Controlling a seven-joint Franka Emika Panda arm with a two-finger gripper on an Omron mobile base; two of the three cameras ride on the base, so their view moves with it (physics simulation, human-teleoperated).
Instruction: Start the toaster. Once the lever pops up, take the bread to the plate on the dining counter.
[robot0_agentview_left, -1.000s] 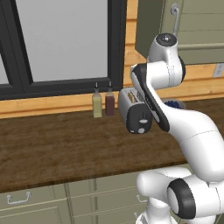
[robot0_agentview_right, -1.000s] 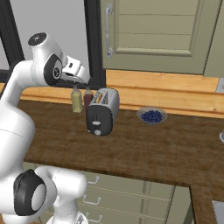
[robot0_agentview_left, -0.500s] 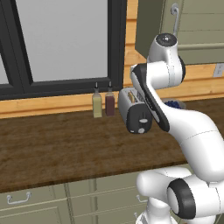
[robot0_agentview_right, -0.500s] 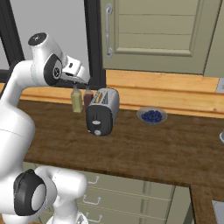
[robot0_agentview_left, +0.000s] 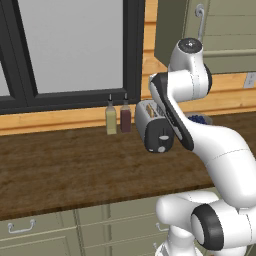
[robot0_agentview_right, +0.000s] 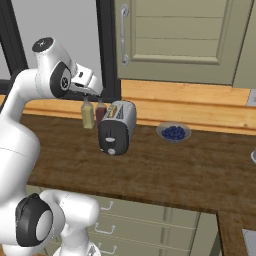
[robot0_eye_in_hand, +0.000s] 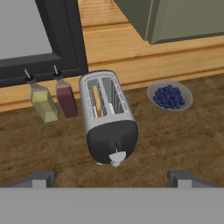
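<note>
Hand view: toaster unmarked (bottles unlabelled too)

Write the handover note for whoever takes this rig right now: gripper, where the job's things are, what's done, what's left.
Gripper: open, empty, held above the counter in front of the toaster.
Toaster: on the wooden counter by the window, beside two small bottles, black end and lever facing the arm. A bowl of blueberries sits to its other side.
Bread: a slice standing in one slot.
Done: nothing yet; the lever is untouched.
Left: press the lever, wait for it to pop up, lift out the bread, carry it to the plate on the dining counter.
</note>
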